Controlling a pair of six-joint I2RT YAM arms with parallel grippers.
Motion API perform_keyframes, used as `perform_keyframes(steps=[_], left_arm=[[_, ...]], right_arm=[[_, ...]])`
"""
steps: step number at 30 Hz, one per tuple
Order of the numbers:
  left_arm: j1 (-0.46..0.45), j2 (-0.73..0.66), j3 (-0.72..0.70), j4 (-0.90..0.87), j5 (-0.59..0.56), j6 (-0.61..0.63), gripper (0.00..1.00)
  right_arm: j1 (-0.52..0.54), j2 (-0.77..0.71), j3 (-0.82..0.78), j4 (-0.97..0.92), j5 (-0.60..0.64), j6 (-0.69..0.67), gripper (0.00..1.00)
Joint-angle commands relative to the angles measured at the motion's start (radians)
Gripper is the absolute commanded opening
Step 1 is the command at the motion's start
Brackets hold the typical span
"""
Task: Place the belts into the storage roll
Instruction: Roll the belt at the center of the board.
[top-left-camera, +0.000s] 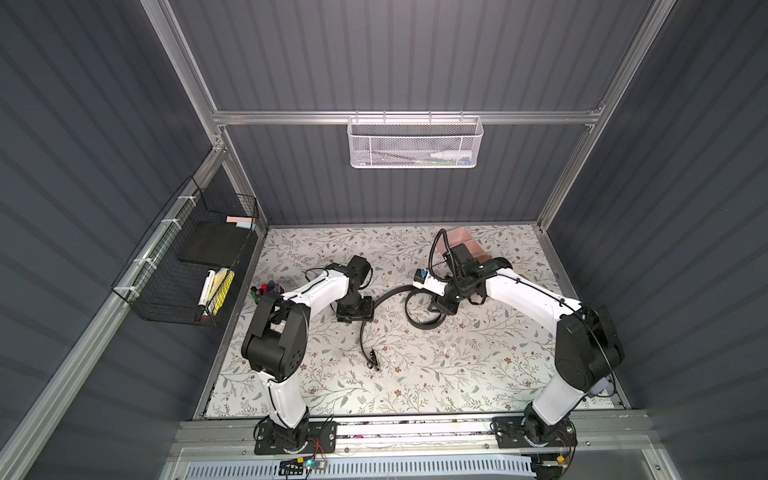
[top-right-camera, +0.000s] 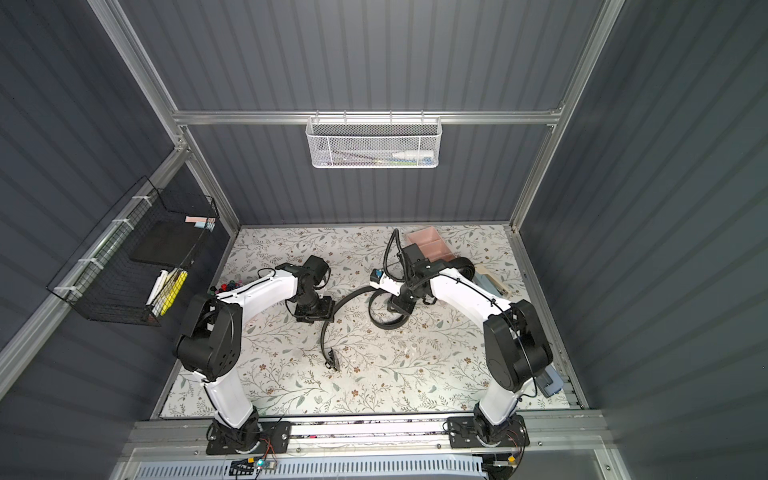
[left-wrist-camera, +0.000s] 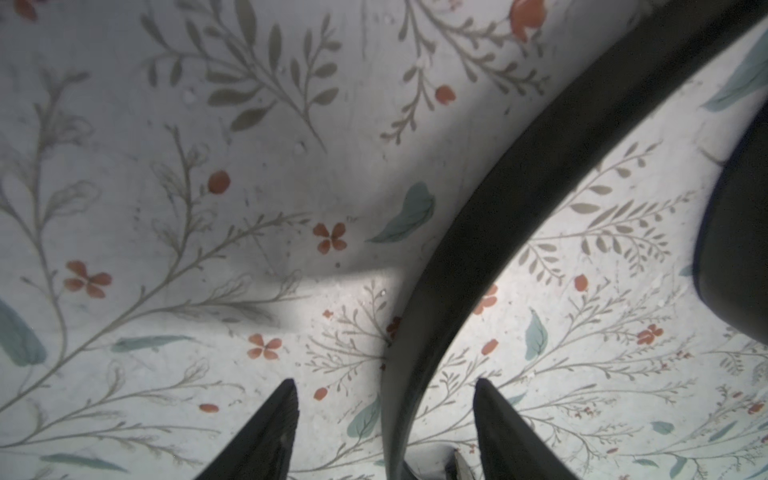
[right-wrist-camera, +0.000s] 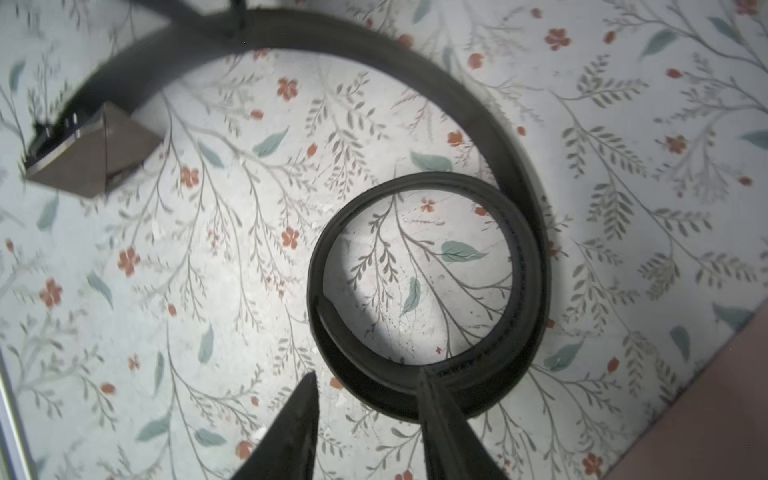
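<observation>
Belt (top-left-camera: 422, 325) lies loose, outside the pink tray (top-right-camera: 426, 241); my left gripper (left-wrist-camera: 384, 382) and right gripper (right-wrist-camera: 366, 372) straddle it, both parted, holding nothing.

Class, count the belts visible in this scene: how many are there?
2. A loose belt lies on the table, its loop at the right tool. A coiled belt sits at the pink tray, partly hidden.

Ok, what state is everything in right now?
Loose belt: one end coiled, rest uncurled, not gripped.
Second belt: tightly coiled by the storage tray; inside it or not, cannot tell.
Storage tray: visible far compartments empty.
Left gripper: open, astride the loose belt.
Right gripper: open, at its coiled end.
</observation>
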Motion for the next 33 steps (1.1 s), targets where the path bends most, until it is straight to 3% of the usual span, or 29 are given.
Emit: perform_keyframes(steps=[1, 33], left_arm=[[-0.003, 0.022, 0.035, -0.028, -0.022, 0.059, 0.70], [-0.003, 0.099, 0.078, -0.038, 0.021, 0.125, 0.70]], right_arm=[[-0.011, 0.042, 0.062, -0.116, -0.016, -0.363, 0.43], [-0.003, 0.187, 0.056, -0.093, 0.043, -0.431, 0.41]])
